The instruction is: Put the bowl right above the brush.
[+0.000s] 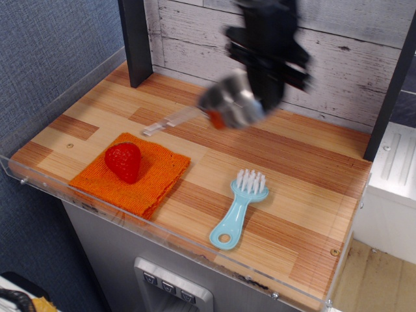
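**A:** Steel is what we catch first: the bowl [229, 106] is off the bench [305, 169], blurred by motion, hanging under the dark end effector [260, 97] toward the back wall, roughly at twelve o'clock from the centre of the bench.

**B:** We agree. Its thin wire handle [170, 121] trails out toward nine o'clock, tilted slightly downward. We see the end effector pinching the bowl at its rim, though the smear hides exactly how the fingers sit.

**A:** And the brush [237, 208]? We find it lying flat on the wood, light blue, white bristles pointing to twelve o'clock and the holed handle end to six.

**B:** Yes. The bowl sits at about twelve o'clock from the brush, well apart from it and not touching the wood.

**A:** At nine o'clock from the brush we see the orange cloth [133, 173], with a red strawberry [123, 160] resting on its left part.

**B:** We also note a dark post [135, 40] standing at the back left, around ten o'clock, and a clear plastic rim [39, 187] edging the bench.
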`<state>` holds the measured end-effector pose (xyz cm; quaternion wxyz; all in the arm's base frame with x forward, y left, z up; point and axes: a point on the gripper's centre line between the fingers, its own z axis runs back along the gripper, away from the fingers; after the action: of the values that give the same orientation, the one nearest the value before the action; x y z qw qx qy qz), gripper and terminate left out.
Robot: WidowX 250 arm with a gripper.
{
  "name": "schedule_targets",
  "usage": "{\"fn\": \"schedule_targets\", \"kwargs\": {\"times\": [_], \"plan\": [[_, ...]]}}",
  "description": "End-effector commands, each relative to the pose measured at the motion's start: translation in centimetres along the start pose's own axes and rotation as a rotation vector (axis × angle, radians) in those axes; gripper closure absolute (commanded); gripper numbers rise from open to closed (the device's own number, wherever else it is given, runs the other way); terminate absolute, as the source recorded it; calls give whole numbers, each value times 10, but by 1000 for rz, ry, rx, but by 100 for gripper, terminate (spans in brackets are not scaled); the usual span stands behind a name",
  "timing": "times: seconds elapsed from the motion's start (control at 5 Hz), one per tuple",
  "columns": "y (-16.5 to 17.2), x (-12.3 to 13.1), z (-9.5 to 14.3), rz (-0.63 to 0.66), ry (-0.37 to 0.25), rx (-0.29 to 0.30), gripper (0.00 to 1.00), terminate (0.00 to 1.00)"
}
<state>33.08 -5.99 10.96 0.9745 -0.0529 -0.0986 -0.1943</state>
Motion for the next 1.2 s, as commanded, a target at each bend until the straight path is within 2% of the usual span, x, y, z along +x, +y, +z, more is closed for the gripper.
{"fn": "schedule_targets", "kwargs": {"times": [0.0,0.6,0.8,1.0], "plan": [[-39,31,-26,-112,-10,50,100,0],[-16,29,-74,-103,69,68,100,0],[-14,26,-76,-144,81,72,0,0],[-19,28,-58,-153,36,73,0,0]]}}
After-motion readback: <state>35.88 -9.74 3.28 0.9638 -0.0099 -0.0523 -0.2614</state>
